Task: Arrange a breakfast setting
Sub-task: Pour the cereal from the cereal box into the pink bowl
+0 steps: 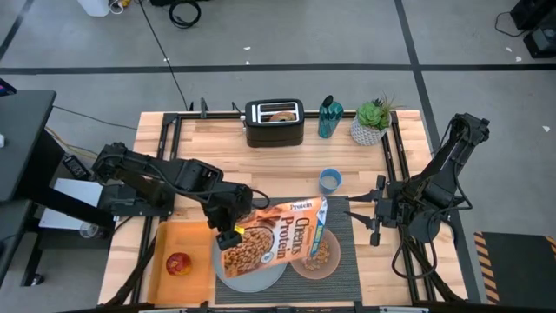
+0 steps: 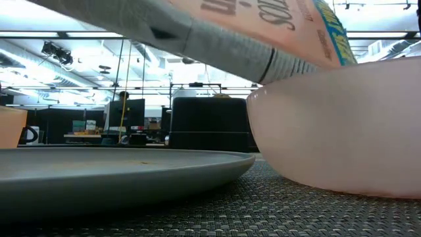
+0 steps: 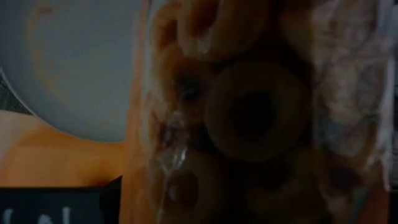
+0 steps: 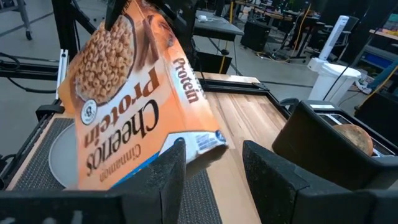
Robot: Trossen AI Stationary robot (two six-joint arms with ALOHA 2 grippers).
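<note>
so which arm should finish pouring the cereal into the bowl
Left. Its gripper already holds the Cheerios box tipped over the pink bowl; the right gripper waits open beside the placemat.

The cereal box (image 1: 276,235) is printed cardboard with a slight sheen, creased along its folded edge in the low view. Under it, the placemat (image 2: 263,210) shows a coarse woven weave, dark and matt. On the placemat, the plate (image 2: 118,168) is smooth, matt grey, and beside the plate the bowl (image 2: 342,131) looks like cloudy, translucent pink plastic with a soft gloss. The table (image 1: 217,139) beyond the placemat is pale wood in jointed strips, lightly finished. Left of the placemat, the tray (image 1: 165,252) looks like smooth orange plastic, and the apple (image 1: 179,264) on it has a shiny red skin. The toaster (image 1: 274,122) at the table's far edge is glossy black
</note>
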